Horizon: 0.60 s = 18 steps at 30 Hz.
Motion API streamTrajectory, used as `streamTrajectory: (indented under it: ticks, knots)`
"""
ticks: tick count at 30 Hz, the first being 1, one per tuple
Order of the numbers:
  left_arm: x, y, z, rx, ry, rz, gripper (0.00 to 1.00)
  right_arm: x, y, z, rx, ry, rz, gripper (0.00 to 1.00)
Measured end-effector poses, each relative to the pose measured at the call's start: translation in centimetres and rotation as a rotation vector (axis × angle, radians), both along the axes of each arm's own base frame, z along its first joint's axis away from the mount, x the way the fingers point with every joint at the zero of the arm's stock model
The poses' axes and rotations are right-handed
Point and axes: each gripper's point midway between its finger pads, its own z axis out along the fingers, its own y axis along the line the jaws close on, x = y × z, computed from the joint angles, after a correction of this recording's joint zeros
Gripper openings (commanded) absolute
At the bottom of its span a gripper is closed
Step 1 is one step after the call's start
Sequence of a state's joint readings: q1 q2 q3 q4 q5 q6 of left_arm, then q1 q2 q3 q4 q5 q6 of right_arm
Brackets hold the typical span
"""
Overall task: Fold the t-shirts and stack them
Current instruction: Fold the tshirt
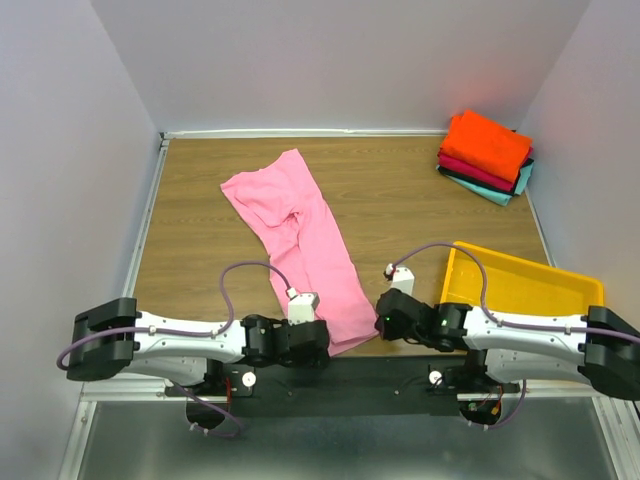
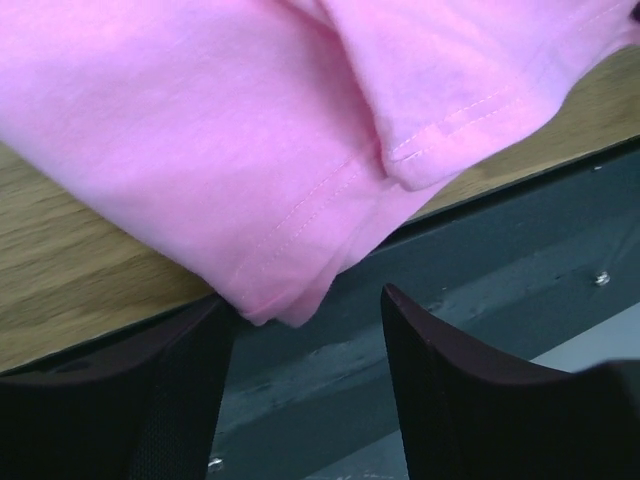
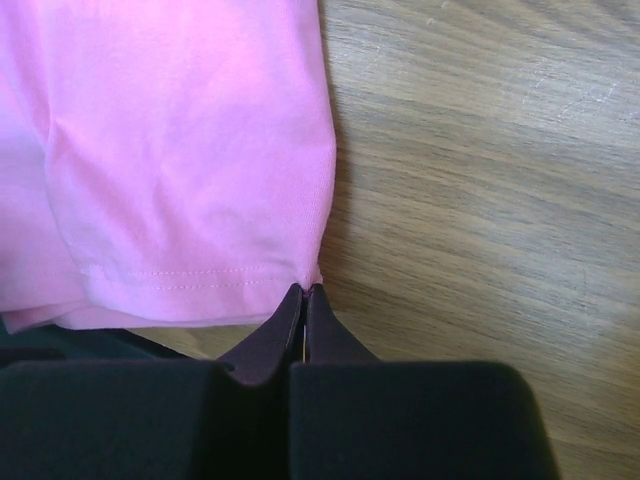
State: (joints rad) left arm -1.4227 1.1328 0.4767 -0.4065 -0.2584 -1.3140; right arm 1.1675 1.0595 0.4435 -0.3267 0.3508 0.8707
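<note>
Pink t-shirt [image 1: 305,240] corner touches right end effector [image 3: 305,293].

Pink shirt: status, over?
Left gripper open at near hem. Right gripper shut at hem corner. Pink t-shirt bunched lengthwise, not stacked. Nothing blocking.

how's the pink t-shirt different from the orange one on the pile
The pink t-shirt lies unfolded and rumpled, stretched diagonally across the table; the orange t-shirt is folded into a compact block. Pink lies directly on the wood, its near hem just over the near edge; orange sits on top of other folded shirts in the far right corner. The left hand and right hand are at pink's hem, far from orange. Both are plain-coloured cloth.
</note>
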Motion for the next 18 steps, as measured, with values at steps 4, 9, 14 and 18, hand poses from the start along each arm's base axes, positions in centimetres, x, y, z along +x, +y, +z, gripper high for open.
streamTrajectory:
  ticks: [4,9,14,18]
  knots:
    - [0.1,-0.8,-0.1,-0.017,-0.001,-0.001,0.54,0.0,-0.1,0.0,0.006,-0.002,0.0,0.02]
    - [0.2,-1.4,-0.4,-0.023,-0.003,0.0,0.24,-0.1,-0.2,0.1,0.013,-0.006,-0.001,0.02]
    - [0.3,-1.3,-0.8,-0.008,-0.006,-0.001,0.0,0.0,-0.3,0.2,0.017,-0.007,-0.002,0.02]
    - [0.3,-1.3,-0.9,-0.007,-0.006,-0.002,0.0,0.0,-0.3,0.2,0.018,-0.008,-0.003,0.02]
